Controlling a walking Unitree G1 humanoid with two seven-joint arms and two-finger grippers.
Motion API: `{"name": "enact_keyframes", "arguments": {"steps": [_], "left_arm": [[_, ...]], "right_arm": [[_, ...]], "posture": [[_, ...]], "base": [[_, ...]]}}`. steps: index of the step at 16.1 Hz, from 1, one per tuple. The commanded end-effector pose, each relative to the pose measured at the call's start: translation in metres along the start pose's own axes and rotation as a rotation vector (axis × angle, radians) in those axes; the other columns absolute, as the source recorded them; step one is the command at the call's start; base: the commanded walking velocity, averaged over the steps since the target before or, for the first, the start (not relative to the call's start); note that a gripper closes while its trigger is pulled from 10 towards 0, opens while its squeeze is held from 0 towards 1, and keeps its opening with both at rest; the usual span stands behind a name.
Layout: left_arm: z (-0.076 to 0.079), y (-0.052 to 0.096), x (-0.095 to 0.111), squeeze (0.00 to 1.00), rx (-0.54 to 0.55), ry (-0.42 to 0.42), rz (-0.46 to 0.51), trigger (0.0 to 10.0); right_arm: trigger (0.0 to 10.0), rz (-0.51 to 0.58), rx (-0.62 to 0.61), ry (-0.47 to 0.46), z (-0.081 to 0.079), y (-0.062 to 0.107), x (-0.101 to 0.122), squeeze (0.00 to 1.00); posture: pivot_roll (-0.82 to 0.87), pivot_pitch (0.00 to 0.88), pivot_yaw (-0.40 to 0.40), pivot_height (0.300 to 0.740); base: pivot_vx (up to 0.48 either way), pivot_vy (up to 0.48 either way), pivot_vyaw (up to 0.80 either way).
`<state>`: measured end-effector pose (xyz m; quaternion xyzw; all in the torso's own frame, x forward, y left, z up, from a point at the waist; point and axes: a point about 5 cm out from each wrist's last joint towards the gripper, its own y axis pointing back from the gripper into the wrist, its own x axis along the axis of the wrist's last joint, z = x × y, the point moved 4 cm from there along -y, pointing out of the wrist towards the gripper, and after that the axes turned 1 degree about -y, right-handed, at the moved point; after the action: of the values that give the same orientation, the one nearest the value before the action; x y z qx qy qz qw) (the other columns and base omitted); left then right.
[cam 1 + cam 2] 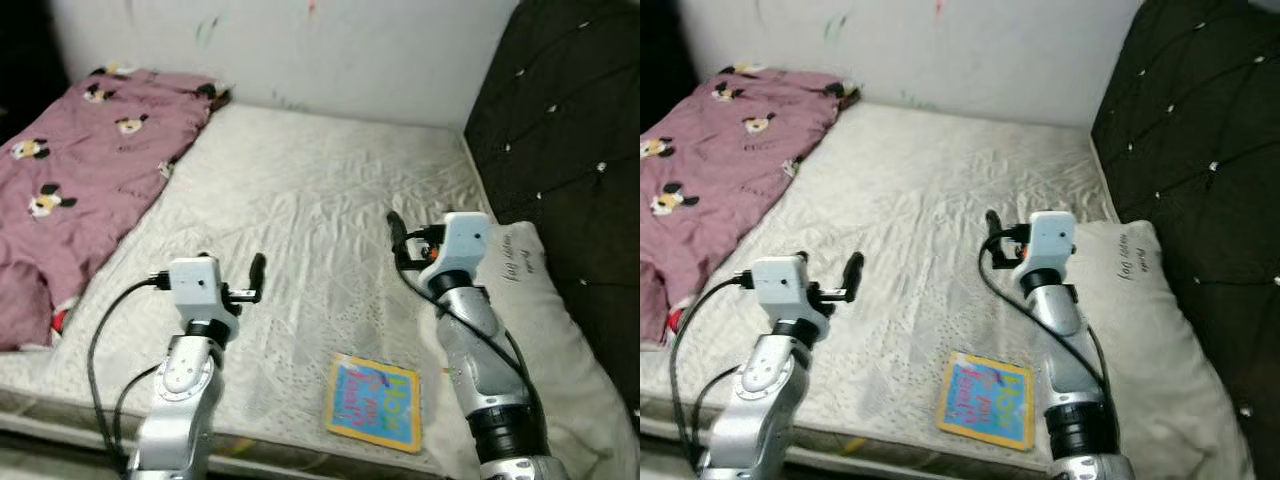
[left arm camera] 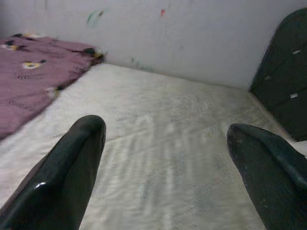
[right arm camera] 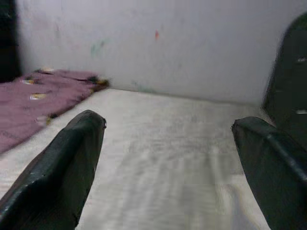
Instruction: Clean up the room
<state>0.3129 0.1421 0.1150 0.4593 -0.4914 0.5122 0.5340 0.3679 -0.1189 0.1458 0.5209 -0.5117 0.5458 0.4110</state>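
Hovering open hands (image 1: 257,272) above mattress (image 1: 320,190)

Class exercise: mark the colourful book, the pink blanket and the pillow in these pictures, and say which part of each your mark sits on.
colourful book (image 1: 374,402), left eye view, middle of its cover.
pink blanket (image 1: 80,170), left eye view, flat central stretch of fabric.
pillow (image 1: 1130,300), right eye view, its upper face.

Two arms of jointed silver metal segments, glossy finish. Each ends in a boxy white wrist housing directly behind its gripper. The left gripper (image 1: 257,277) and right gripper (image 1: 394,232) each carry two long, glossy black fingers (image 2: 72,172) with rounded tips. A black cable loops from behind the left wrist housing. An orange mark sits just behind the right gripper. Black collar rings the right forearm.
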Motion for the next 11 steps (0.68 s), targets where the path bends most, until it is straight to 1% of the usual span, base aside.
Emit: {"name": "enact_keyframes", "arguments": {"steps": [1,3,4,5,6,8,9,10,11], "left_arm": [[0.000,-0.002,0.000,0.00,-0.002,0.008,-0.004,10.0],[0.003,-0.005,0.002,0.00,-0.011,0.013,0.002,10.0],[0.003,-0.006,0.002,0.00,-0.010,0.014,0.002,10.0],[-0.001,-0.005,-0.001,0.00,0.007,0.013,-0.003,10.0],[-0.005,-0.004,-0.003,0.00,0.023,0.024,-0.011,10.0],[-0.005,-0.005,-0.002,0.00,0.021,0.025,-0.008,10.0],[-0.004,-0.006,-0.002,0.00,0.021,0.026,-0.005,10.0],[-0.005,-0.006,-0.001,0.00,0.037,0.034,-0.003,10.0],[-0.008,-0.006,-0.002,0.00,0.048,0.037,-0.003,10.0]], "right_arm": [[10.0,0.021,0.026,0.019,-0.005,-0.002,0.007,0.00],[10.0,-0.038,0.011,0.029,-0.002,-0.002,-0.004,0.00],[10.0,-0.051,0.014,0.025,-0.003,-0.002,-0.007,0.00],[10.0,-0.066,0.023,0.017,-0.006,0.000,-0.011,0.00],[10.0,-0.082,0.019,0.029,-0.005,0.000,-0.015,0.00],[10.0,-0.089,0.028,-0.007,-0.007,0.001,-0.016,0.00],[10.0,-0.091,0.034,-0.006,-0.008,0.000,-0.016,0.00],[10.0,-0.065,0.052,-0.029,-0.010,0.000,-0.011,0.00],[10.0,-0.066,0.052,-0.034,-0.010,0.000,-0.011,0.00]], "posture": [[0.04,0.000,-0.013,0.740],[0.04,0.000,-0.013,0.740],[0.04,0.000,-0.014,0.740],[0.03,0.000,-0.015,0.740],[0.04,0.000,-0.018,0.740],[0.04,0.000,-0.027,0.740],[0.04,0.000,-0.030,0.740],[0.04,0.000,-0.031,0.740],[0.04,0.000,-0.033,0.740]], "base": [[0.000,0.480,0.00],[0.000,0.480,0.00],[0.000,0.480,0.00],[0.000,0.480,0.00],[0.000,0.480,0.00],[0.000,0.480,0.00],[0.000,0.480,0.00],[0.000,0.480,0.00],[0.000,0.480,0.00]]}}
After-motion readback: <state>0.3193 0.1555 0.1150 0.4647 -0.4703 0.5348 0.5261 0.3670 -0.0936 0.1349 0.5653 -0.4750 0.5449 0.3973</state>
